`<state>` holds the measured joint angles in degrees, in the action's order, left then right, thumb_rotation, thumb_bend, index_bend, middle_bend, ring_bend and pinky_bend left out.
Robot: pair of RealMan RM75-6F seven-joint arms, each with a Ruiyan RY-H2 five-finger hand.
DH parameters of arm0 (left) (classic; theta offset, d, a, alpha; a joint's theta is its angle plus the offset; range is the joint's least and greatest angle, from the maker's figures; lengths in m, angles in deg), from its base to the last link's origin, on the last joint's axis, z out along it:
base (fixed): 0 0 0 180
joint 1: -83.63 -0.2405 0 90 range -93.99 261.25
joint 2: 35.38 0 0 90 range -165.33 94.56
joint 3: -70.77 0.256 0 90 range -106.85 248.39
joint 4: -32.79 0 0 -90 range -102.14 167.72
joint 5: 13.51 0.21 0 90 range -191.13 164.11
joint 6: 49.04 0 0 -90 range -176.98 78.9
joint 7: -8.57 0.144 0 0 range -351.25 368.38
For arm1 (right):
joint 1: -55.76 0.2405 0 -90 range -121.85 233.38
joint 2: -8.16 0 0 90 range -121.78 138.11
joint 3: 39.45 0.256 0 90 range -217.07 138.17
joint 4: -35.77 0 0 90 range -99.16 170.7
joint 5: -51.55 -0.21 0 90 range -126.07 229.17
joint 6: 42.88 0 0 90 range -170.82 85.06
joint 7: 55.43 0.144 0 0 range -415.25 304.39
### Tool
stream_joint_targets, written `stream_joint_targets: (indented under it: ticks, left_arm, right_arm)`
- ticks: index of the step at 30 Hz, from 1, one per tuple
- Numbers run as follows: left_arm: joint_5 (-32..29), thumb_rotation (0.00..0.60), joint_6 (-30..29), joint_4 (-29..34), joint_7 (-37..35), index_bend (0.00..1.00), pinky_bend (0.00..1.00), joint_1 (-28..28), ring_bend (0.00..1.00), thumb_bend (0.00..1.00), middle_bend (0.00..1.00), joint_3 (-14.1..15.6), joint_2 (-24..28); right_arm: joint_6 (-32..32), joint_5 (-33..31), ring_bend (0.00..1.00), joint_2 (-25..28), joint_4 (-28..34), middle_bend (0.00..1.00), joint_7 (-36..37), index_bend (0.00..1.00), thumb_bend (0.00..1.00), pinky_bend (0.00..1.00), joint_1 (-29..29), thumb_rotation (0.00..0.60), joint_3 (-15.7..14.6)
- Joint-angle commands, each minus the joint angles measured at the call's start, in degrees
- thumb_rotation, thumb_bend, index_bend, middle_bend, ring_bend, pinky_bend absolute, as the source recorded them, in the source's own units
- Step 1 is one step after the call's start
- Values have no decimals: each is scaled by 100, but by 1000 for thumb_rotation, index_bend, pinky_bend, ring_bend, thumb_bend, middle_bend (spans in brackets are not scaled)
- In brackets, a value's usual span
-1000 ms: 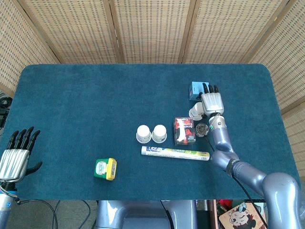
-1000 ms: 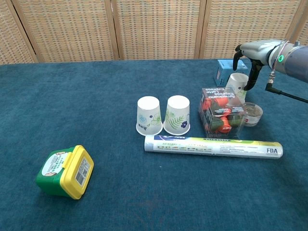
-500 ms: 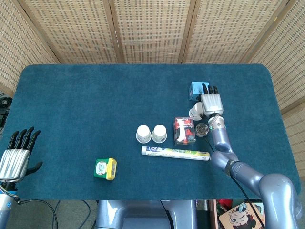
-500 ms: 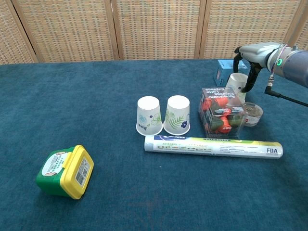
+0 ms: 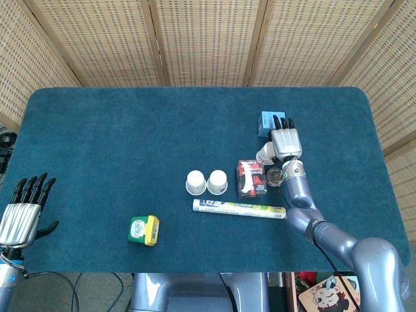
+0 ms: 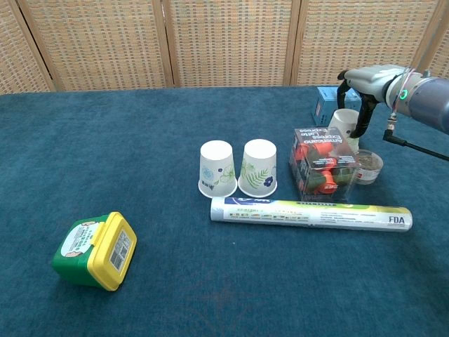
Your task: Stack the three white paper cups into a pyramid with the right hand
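The right hand (image 6: 359, 83) hangs over the third cup (image 6: 343, 123), its fingers (image 6: 364, 119) curled down around the rim; whether they actually grip cannot be told. That cup stands behind the red box (image 6: 324, 161), beside the blue box (image 6: 328, 104). Two cups (image 6: 238, 168) sit side by side above the tube (image 6: 309, 213). The left hand (image 5: 21, 211) rests with fingers apart, holding nothing.

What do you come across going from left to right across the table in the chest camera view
Green and yellow tub → left paper cup → paper cup with the leaf print → clear box with red contents → right hand curled over the third paper cup. The long tube spans several of these, so it is left out.
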<state>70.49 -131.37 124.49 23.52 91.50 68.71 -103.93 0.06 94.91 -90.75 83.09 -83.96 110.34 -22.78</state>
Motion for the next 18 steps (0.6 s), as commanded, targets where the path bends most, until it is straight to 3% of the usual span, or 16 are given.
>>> stream_joint_targets:
  ticks: [1,18]
  left_arm:
    - [-2,600,-10,-3,-20,0,0,-4,0,217,0,-5,6]
    - [14,600,-21,2,-58,0,0,-2,0,217,0,-7,15]
  right_arm:
    - [13,7,0,-5,11,3,-19,504,159,0,2,600,8]
    - [326,66,0,373,424,11,-149,522,159,0,28,600,229]
